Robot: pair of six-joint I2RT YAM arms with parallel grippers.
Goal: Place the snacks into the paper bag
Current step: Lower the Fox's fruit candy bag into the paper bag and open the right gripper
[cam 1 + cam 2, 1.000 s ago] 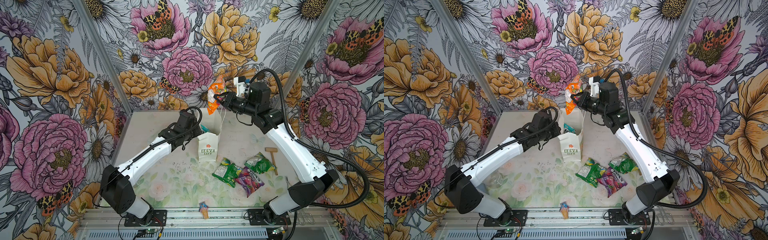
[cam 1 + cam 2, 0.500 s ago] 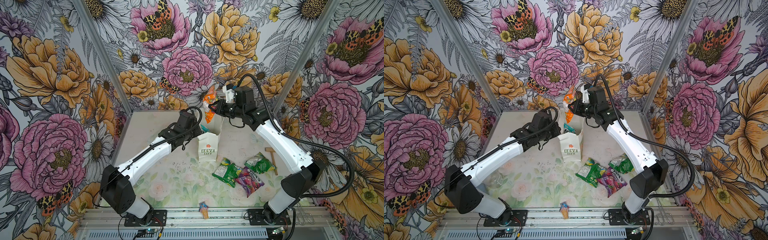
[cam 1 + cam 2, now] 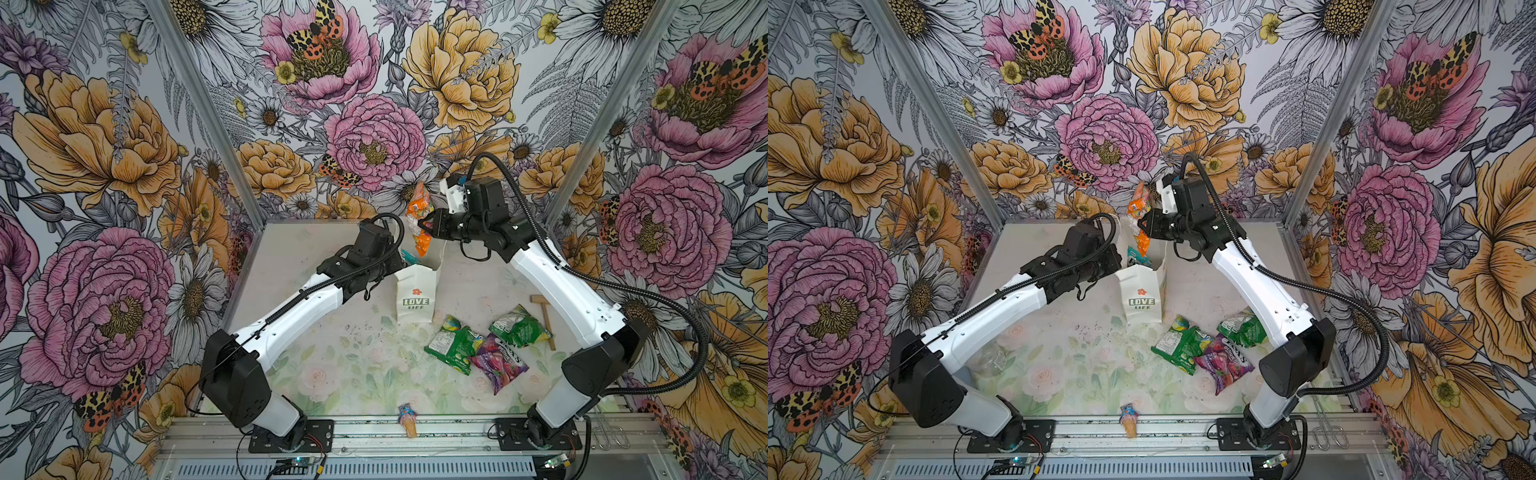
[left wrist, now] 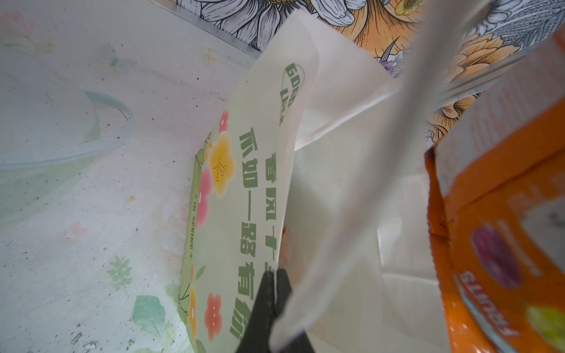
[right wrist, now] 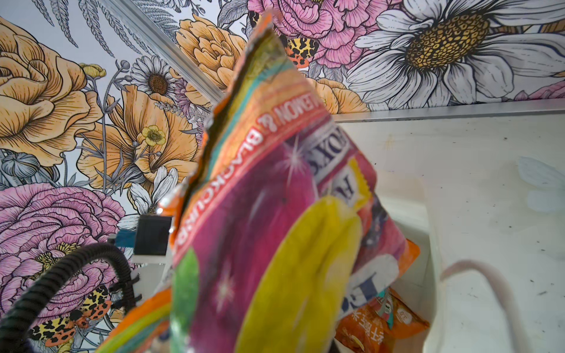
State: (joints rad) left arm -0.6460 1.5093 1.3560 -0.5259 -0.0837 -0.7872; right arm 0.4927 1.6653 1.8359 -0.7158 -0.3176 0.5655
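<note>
Right now we see the paper bag (image 3: 417,297) standing upright towards the back of the counter (image 3: 332,365), mouth open, its "LOVE LIFE" print facing the camera in both top views. The left tool (image 4: 275,276) is clenched on the bag's rim. In the left wrist view its black fingers (image 4: 264,302) pinch the edge of the green-printed side wall, with a blurred white cord handle (image 4: 367,189) crossing in front.

The right tool (image 3: 427,224) is grasping the pink-and-yellow packet (image 3: 415,205), clamped on it about halfway up. The packet hangs upright, showing its orange and white back in both top views and its pink and yellow face (image 5: 275,244) in the right wrist view. Its lower end sits over the bag's open mouth, and we cannot tell whether it reaches below the rim.

Inside the bag we make out a teal packet (image 3: 409,258) and, in the right wrist view, an orange packet (image 5: 379,324) lying deeper down.

On the counter in front of the bag and to its right lie a green packet (image 3: 453,343), a second green packet (image 3: 519,330) and a purple packet (image 3: 498,361). The purple one overlaps the first green one.

A wooden mallet (image 3: 545,318) lies just beside the second green packet. An ice-cream-cone trinket (image 3: 407,419) rests at the counter's front edge, well apart from the bag.
</note>
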